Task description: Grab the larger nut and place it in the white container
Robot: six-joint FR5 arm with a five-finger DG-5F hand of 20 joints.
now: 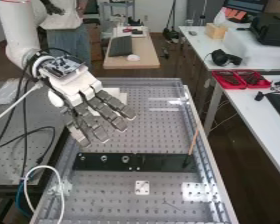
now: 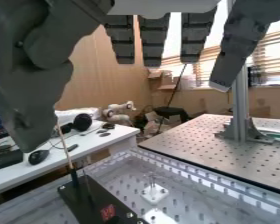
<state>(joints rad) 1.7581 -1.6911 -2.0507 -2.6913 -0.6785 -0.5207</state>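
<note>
My hand (image 1: 76,86) open, upper left of high view. Larger nut (image 1: 104,158) on bar (image 1: 162,162), lower left, near bearing (image 1: 125,159). Risk: fingers spread wide on descent could knock the bearing.

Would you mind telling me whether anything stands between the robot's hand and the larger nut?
Nothing visible stands between the hand and the larger nut; the bearing sits beside it, and the thin stick is farther off.
</note>
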